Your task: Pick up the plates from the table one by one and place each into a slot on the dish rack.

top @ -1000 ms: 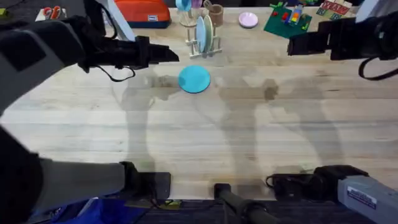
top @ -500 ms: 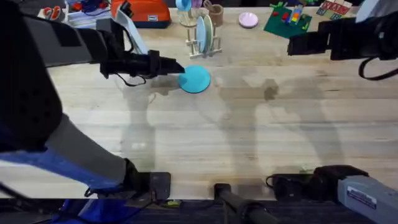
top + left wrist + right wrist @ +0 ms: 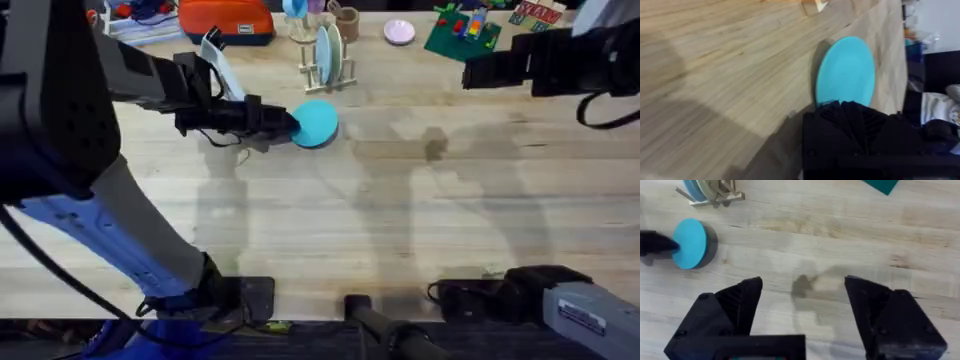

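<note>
The turquoise plate lies on the table, just in front of the dish rack on the side nearer the arm bases. In the right wrist view the plate appears raised on 1 edge, with a dark shadow beside it.

The left gripper meets the plate at the rim farthest from the right arm. In the left wrist view the black fingers overlap the near rim of the plate. Whether the fingers are closed on the rim or merely against it cannot be told from these views.

The dish rack stands upright behind the plate, toward the far edge of the table. It holds at least 1 pale blue plate on edge between its pegs.

A tan cup stands just behind the rack. A small pink plate lies beyond the rack toward the right arm's side. A green baseplate carrying coloured bricks lies farther out in the same direction. An orange case sits on the opposite side of the rack.

The right gripper hovers above bare table, well apart from the rack, with its 2 fingers spread wide and nothing between them.
</note>
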`<action>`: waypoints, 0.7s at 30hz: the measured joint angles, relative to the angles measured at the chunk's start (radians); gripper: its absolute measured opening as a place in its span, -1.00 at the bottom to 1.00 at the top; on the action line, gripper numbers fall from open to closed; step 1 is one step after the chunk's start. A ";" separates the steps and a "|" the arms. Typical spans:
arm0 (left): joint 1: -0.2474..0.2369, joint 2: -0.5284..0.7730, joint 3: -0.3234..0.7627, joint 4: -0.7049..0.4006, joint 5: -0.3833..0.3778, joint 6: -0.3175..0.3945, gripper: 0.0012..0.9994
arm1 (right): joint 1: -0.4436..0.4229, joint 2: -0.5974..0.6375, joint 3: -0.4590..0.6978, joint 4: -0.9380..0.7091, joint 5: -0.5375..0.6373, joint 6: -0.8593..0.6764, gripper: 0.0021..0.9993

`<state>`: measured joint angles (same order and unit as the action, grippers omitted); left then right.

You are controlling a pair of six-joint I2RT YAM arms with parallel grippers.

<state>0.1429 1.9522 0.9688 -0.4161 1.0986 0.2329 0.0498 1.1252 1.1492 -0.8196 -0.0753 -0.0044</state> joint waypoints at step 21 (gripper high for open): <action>0.000 0.016 0.004 0.001 0.020 -0.026 -0.92 | 0.000 0.000 0.000 0.000 0.000 0.000 0.99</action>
<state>0.1427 1.9681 0.9731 -0.4155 1.1182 0.2074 0.0498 1.1252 1.1492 -0.8196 -0.0750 -0.0044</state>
